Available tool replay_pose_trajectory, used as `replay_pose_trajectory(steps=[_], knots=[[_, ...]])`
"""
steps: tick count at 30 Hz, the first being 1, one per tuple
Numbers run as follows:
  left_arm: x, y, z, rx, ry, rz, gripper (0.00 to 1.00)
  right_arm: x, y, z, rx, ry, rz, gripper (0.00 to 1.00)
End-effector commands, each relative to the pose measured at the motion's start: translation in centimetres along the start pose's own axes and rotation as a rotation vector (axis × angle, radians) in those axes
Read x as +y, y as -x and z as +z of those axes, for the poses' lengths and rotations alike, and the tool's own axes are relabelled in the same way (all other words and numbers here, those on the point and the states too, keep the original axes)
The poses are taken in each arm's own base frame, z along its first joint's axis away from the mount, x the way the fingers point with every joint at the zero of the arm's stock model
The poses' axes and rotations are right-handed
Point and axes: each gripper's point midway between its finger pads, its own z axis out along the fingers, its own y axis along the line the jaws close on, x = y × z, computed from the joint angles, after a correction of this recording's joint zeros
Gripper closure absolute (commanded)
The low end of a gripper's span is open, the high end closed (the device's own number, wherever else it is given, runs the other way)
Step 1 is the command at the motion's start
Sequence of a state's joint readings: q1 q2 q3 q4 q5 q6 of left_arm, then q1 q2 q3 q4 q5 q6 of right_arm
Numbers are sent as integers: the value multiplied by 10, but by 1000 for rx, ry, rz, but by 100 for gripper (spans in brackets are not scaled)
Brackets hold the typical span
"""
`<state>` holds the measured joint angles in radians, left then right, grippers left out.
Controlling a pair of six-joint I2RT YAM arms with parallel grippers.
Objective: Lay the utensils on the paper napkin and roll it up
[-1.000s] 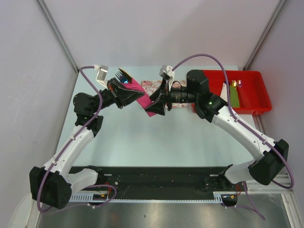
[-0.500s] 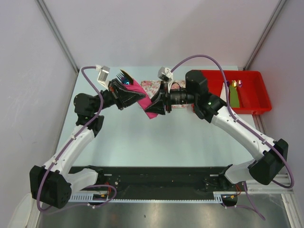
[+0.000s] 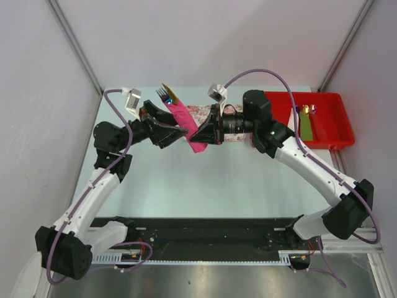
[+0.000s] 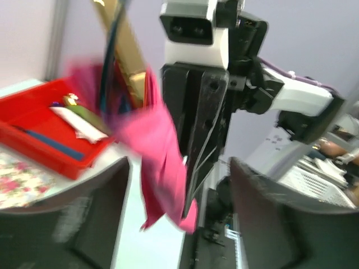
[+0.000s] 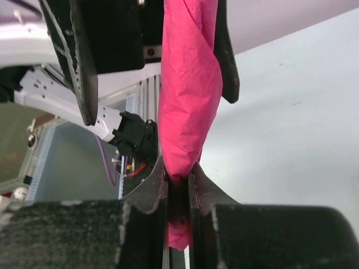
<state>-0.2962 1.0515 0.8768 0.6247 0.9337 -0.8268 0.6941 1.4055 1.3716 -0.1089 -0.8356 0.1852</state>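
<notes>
Above the counter [image 3: 217,180], we find the left hand [image 4: 176,207] newly released and the right hand [image 5: 178,185] now clenched on the rolled paper napkin [image 5: 188,112], utensils [image 3: 166,93] protruding: handover apparently complete.

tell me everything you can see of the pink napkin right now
The paper napkin is magenta, thin and creased, twisted into a loose roll and held slanted in the air above the table. The right hand pinches its lower end, with a short tail poking out beyond the grip. The left hand stands open around its middle, apparently not gripping. The teal fork and gold knife stick out of its upper end.
</notes>
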Motion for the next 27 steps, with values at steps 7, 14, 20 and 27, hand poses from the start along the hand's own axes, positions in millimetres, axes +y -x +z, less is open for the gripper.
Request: replay_pose_trajectory(steps=[7, 14, 20, 27], knots=[[29, -10, -12, -26, 97, -36, 11, 16, 52, -3, -156, 80, -6, 100], [19, 6, -3, -104, 3, -94, 15, 17, 50, 1, -144, 98, -12, 100], [18, 9, 1, -124, -25, -140, 33, 17, 45, 4, -130, 102, -12, 100], [19, 2, 5, -109, -27, -184, 56, 10, 47, 6, -141, 82, -19, 100]])
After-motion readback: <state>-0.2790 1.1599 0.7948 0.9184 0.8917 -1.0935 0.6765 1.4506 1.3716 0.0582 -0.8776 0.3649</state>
